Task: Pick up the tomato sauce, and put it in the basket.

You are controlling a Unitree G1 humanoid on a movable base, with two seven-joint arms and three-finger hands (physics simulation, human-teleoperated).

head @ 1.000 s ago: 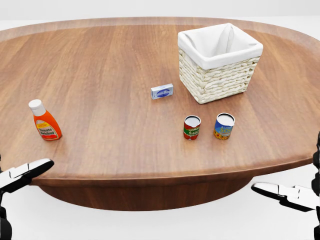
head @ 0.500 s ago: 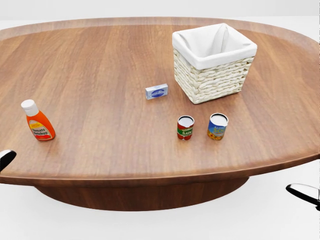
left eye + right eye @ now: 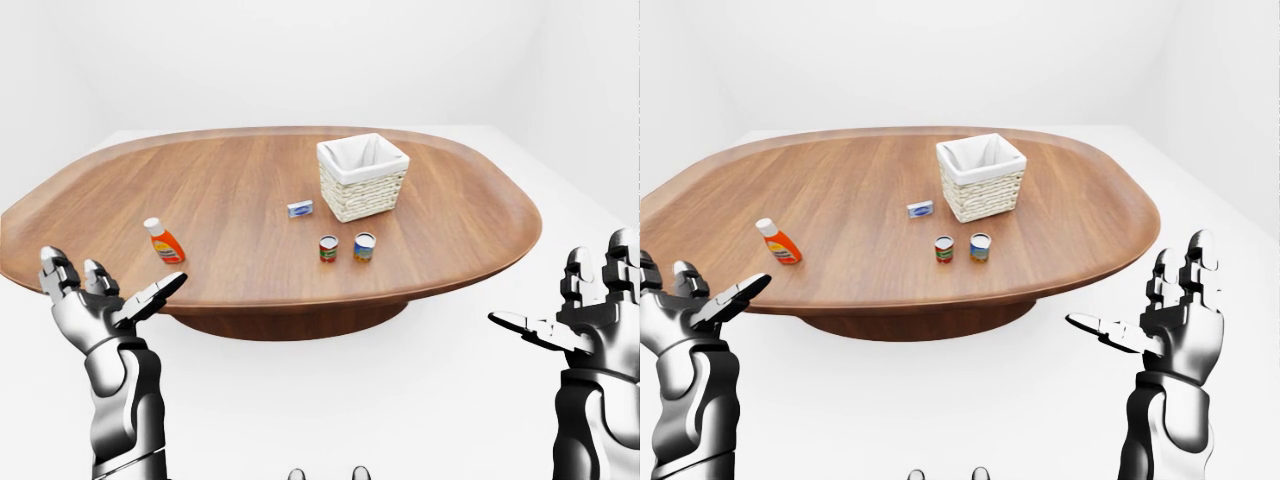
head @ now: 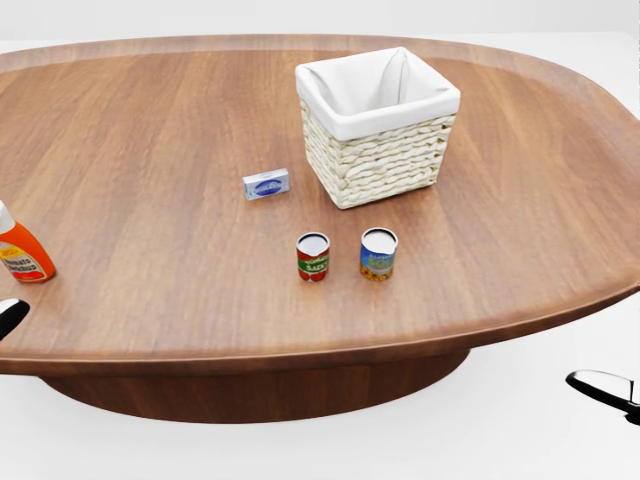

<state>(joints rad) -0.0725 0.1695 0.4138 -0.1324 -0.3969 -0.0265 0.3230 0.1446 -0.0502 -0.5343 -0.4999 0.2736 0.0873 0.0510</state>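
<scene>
The tomato sauce (image 4: 313,257) is seen upright mid-surface, at seven o'clock from the basket (image 4: 377,125), near the surface (image 4: 150,130) edge. Both hands, left (image 3: 100,305) and right (image 3: 590,315), are held off the edge with fingers released, holding nothing.

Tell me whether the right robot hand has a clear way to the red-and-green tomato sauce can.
Probably yes. The open right robot hand hangs off the wooden table's near edge; nothing stands between it and the red-and-green tomato sauce can, though the blue can sits close beside it.
</scene>
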